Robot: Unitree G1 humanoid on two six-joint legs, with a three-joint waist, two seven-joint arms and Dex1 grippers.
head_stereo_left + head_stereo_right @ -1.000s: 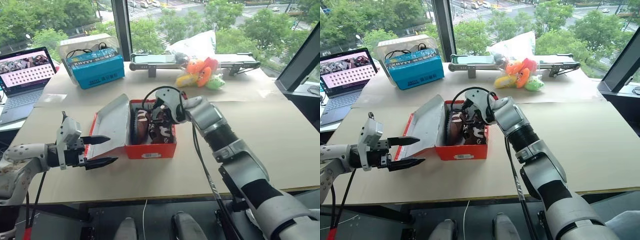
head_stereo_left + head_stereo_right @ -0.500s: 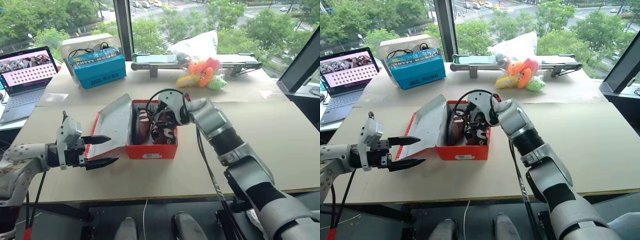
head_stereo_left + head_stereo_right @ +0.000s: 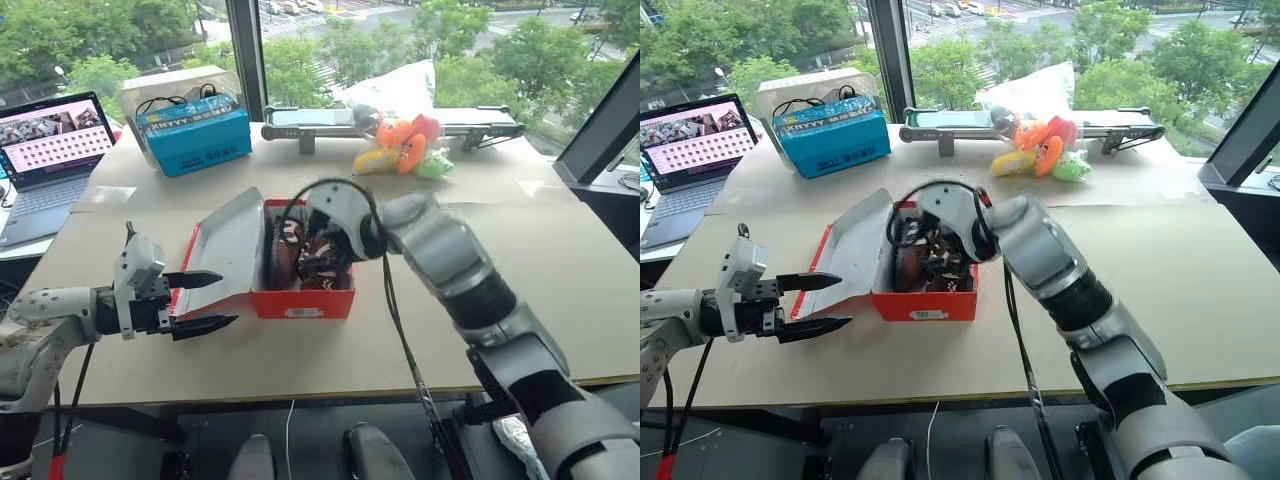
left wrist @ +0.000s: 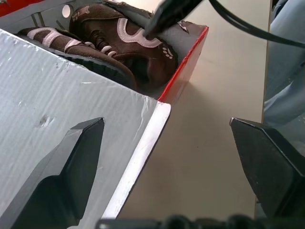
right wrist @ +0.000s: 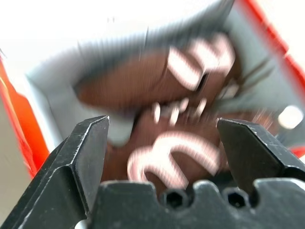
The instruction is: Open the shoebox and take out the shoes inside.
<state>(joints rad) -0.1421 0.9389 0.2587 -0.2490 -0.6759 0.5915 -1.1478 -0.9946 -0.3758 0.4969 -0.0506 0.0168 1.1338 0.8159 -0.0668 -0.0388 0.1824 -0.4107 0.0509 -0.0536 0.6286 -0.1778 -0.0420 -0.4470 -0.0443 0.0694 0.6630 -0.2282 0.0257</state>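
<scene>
The red shoebox stands open mid-table, its grey-white lid leaning back to the left. Two dark-brown shoes with pale trim lie side by side inside. My right gripper hangs open and pointing down into the box, fingers straddling the shoes; both black fingertips are above the shoes, not touching them. My left gripper is open at the box's left, level with the table, and the lid's free edge sits in line with its gap, untouched.
A blue box and a laptop sit at the back left. A bag of colourful plush toys and a long grey device lie along the back. Bare tabletop spreads to the right of the shoebox.
My right gripper has drawn back toward the box's front and tipped more steeply down over the shoes, still open. The left gripper, lid and box have not moved.
</scene>
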